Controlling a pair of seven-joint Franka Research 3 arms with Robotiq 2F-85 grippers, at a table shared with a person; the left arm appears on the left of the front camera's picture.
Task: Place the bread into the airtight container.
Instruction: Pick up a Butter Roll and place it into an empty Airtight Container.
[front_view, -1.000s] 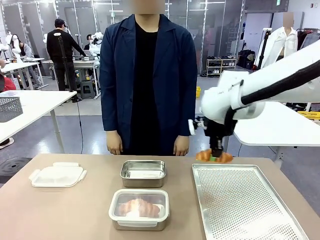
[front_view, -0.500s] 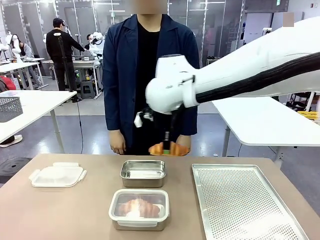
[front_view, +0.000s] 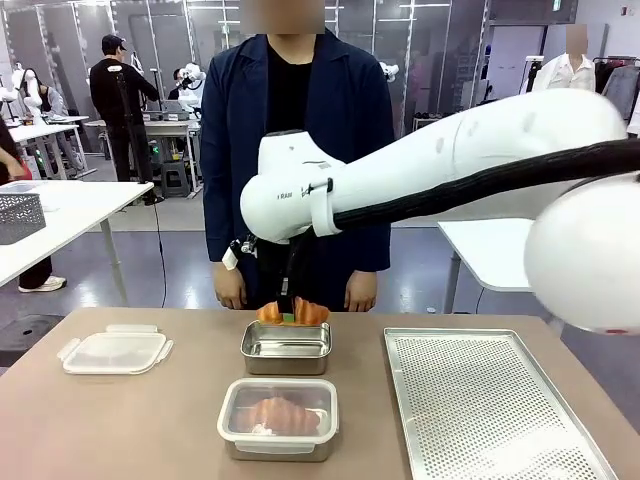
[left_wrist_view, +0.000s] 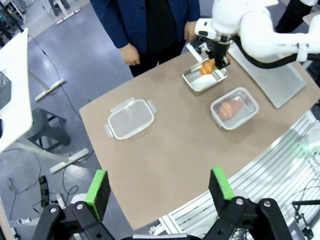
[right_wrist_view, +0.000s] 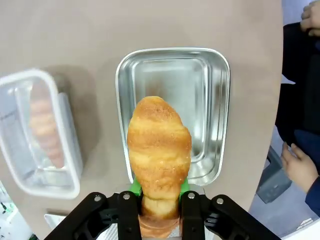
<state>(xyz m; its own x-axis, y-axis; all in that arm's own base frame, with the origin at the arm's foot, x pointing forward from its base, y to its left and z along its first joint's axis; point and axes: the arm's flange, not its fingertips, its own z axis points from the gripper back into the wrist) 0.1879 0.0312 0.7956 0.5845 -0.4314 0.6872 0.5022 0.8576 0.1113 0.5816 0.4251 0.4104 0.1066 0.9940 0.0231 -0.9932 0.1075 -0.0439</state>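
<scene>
The right wrist view is showing from above what the front view is hiding: the golden-brown croissant bread (right_wrist_view: 159, 145) is hanging directly over the open steel airtight container (right_wrist_view: 215, 100), whose inside is bare, and the green pads (right_wrist_view: 134, 187) are pressing the bread's middle from both sides. The left wrist view is looking down from far off on the whole brown table (left_wrist_view: 165, 150) and is showing the left pincer (left_wrist_view: 159, 187) with its two green-padded fingers standing wide apart, holding nothing. In the front view the right pincer (front_view: 290, 312) is gripping the bread (front_view: 310, 312) just above the far rim of the steel container (front_view: 287, 347), and the person in the dark blue coat (front_view: 340, 150) is standing behind it with hands down. Nearer the camera, a lidded clear container with another croissant inside (front_view: 278, 418) is resting, with the white plastic lid (front_view: 113, 349) to the left and the perforated metal tray (front_view: 480, 400) to the right. Compared with one second ago, the right arm has moved the bread from above the tray's far edge to over the steel container.
</scene>
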